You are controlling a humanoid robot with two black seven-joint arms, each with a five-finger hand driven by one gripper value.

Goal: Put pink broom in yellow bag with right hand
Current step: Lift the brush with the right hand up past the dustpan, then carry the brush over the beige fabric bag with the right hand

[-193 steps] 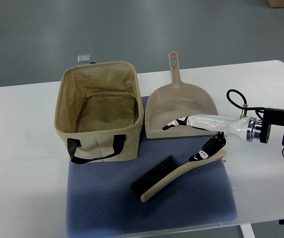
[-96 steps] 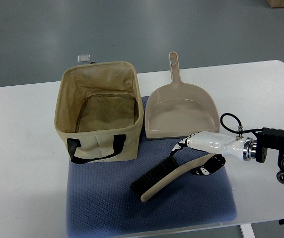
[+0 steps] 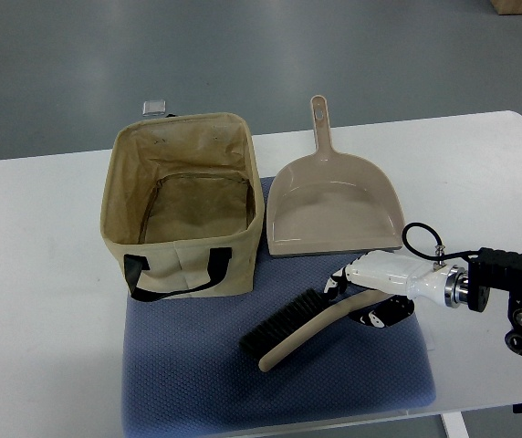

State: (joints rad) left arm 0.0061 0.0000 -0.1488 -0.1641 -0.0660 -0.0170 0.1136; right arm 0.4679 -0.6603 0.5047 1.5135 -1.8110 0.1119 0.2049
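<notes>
Even, diffuse overhead light fills the scene, bright enough to wash the white table (image 3: 42,301) nearly featureless. Shadows are soft and short, darkest inside the bag (image 3: 181,205). Focus is sharp throughout, with slight softness toward the corners.

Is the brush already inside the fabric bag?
No, the brush lies on the blue mat in front of the bag, with the right hand over its handle.

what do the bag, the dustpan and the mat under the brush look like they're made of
Bag: soft tan fabric, probably canvas; creased walls, black webbing handle. Dustpan: smooth beige plastic, likely moulded, slight sheen. Mat: blue cloth or foam, fine dimpled weave, matte.
</notes>
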